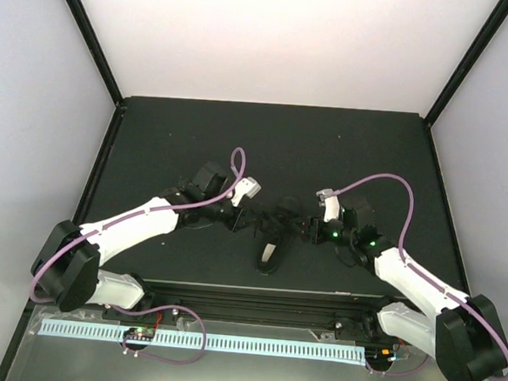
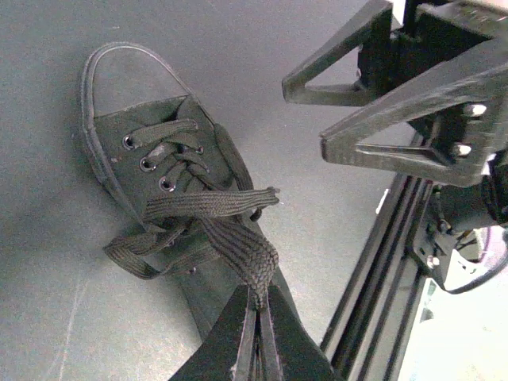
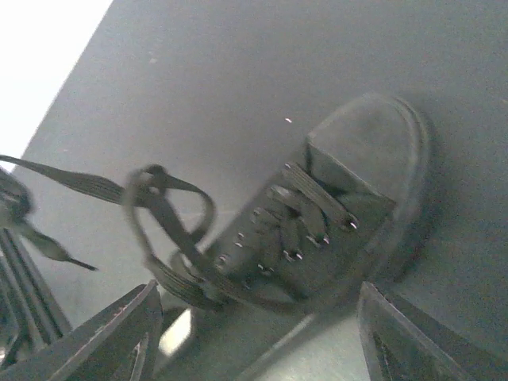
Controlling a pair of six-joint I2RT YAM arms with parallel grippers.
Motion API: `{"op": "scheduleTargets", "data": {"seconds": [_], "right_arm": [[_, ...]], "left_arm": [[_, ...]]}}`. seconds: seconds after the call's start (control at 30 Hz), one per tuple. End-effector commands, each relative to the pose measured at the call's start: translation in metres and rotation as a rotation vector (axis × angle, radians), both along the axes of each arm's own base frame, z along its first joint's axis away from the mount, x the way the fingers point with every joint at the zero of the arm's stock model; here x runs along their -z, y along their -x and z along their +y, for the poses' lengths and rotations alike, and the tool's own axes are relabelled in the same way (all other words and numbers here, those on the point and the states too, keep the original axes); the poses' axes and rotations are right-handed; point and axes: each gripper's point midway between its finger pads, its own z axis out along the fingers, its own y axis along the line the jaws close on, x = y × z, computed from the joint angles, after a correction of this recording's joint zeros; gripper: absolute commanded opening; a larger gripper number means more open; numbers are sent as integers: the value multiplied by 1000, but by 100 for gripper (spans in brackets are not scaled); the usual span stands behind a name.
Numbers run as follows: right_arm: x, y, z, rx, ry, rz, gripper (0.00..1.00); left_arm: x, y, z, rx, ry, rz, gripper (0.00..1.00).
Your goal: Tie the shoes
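Note:
The small black shoe (image 1: pixel 270 254) lies on the black mat between my two grippers, its toe pointing away from the arm bases. In the left wrist view the shoe (image 2: pixel 151 135) shows its thin black laces (image 2: pixel 208 205) crossed loosely over the tongue. My left gripper (image 2: pixel 259 305) is shut on a folded lace end and holds it up to the left of the shoe; it also shows in the top view (image 1: pixel 250 218). My right gripper (image 3: pixel 254 333) is wide open to the right of the shoe (image 3: pixel 349 198), beside a raised lace loop (image 3: pixel 159 198), and holds nothing. It also shows in the top view (image 1: pixel 309 229).
The black mat (image 1: pixel 196 143) covers the table up to the white walls. A black metal rail (image 1: pixel 255 293) runs along the near edge, also in the left wrist view (image 2: pixel 373 270). A lit white strip (image 1: pixel 226 342) lies in front of the bases.

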Motion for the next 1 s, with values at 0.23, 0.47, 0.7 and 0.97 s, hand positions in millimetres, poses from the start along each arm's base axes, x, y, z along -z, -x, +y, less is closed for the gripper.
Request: {"op": "scheduleTargets", "data": {"seconds": [0.23, 0.47, 0.7, 0.97], "right_arm": [[44, -7, -20, 275, -8, 269, 62], [54, -18, 0, 247, -29, 338, 56], [66, -21, 10, 239, -14, 380, 35], [68, -19, -19, 351, 108, 368, 2]], "left_arm": [[-22, 8, 5, 27, 36, 60, 2], [-24, 8, 4, 32, 47, 59, 2], [-21, 8, 4, 32, 43, 61, 2], [-14, -7, 22, -64, 6, 48, 2]]}}
